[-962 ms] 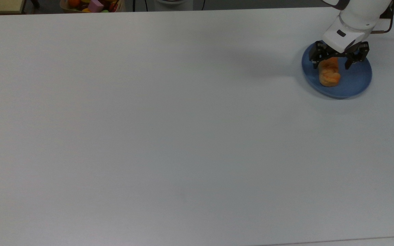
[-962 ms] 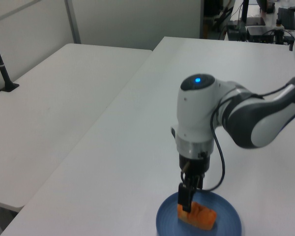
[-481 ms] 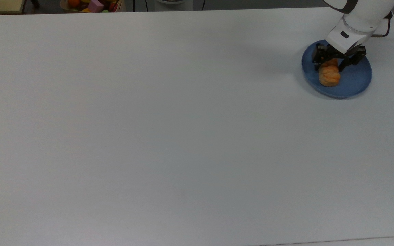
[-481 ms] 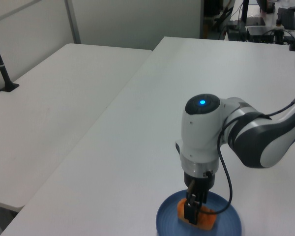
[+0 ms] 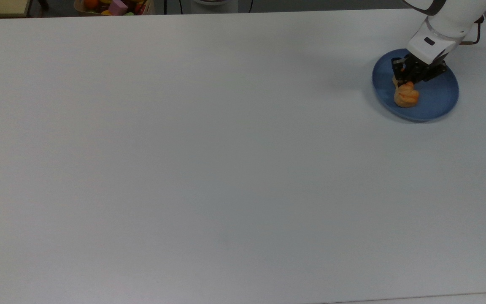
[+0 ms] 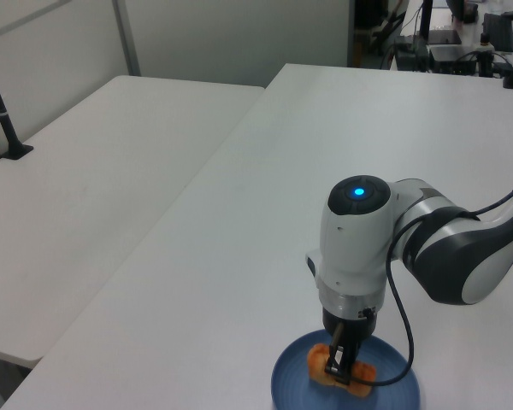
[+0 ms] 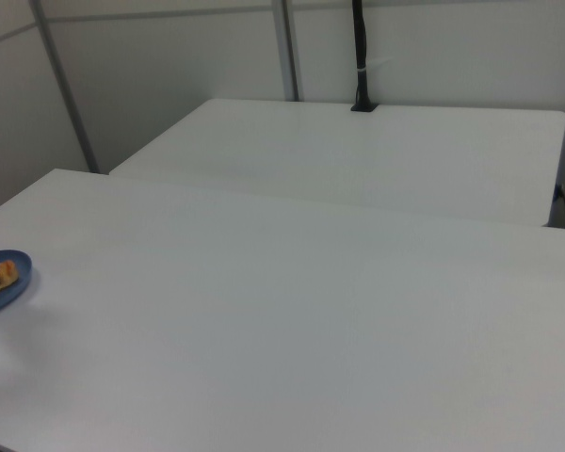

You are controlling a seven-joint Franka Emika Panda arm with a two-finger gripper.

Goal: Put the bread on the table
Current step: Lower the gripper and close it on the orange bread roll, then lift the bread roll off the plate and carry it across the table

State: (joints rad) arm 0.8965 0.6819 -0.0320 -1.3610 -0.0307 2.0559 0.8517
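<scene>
Claw [image 5: 407,75] lowered onto the blue plate [image 5: 437,99] at the top view's far right of the table [image 5: 209,160], its fingers closed upon the bread [image 5: 406,95], which rests on the plate and appears pinched at its gripped middle.

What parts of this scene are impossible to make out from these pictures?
- Bread: in the top view the claw covers its far end; in the left view the claw hides its middle.
- Plate: cut off by the right view's left edge; its near rim is cut off by the left view's bottom edge.
- Basket of colourful things: cut off by the top view's upper edge, contents too small to name.
</scene>
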